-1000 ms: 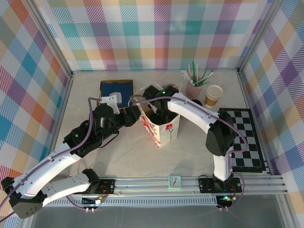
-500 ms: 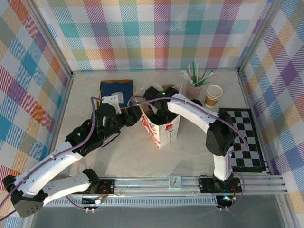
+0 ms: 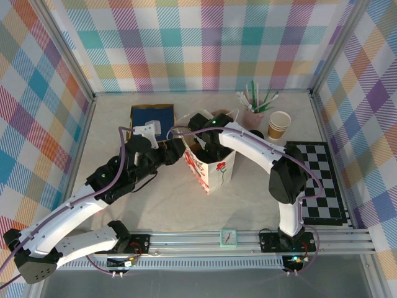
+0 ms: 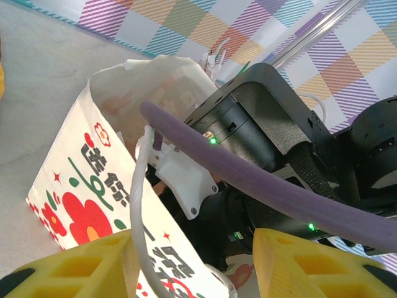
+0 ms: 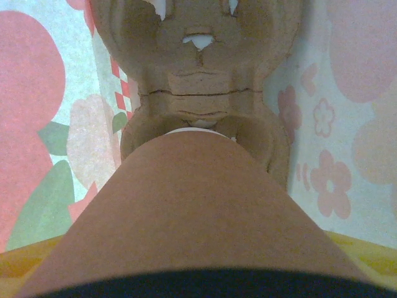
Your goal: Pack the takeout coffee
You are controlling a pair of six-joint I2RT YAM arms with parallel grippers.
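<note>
Right gripper (image 5: 198, 273) clasps the coffee cup (image 5: 192, 205) at lower centre, inside the flowered bag (image 3: 217, 171), over a cardboard tray (image 5: 198, 74). Left gripper (image 4: 192, 267), jaws apart, straddles the bag's rim.

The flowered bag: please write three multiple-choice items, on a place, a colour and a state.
1. Where is the right hand? A) down inside the flowered bag B) left of it C) behind it
2. What colour is the wall of the takeout coffee? A) white B) brown C) blue
3. How is the bag? A) folded shut B) lying flat C) upright, mouth open
Answers: 1 A, it dips into the bag's mouth; 2 B, the right wrist view shows brown paper; 3 C, it stands with its rim spread.
</note>
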